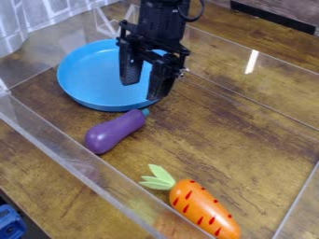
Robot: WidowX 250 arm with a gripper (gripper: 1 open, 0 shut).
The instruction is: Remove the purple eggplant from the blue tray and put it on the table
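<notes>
The purple eggplant [115, 131] lies on the wood-grain table [237, 131], just outside the front rim of the blue tray [93, 75], its teal stem cap pointing at the tray. The tray holds nothing. My black gripper [145, 82] hangs open and empty over the tray's right front edge, fingers pointing down, a little above and behind the eggplant, not touching it.
An orange carrot [200, 207] with green leaves lies at the front right. Clear acrylic walls [62, 149] border the table on the left, front and back. A bright glare spot [253, 59] sits on the wood at the right.
</notes>
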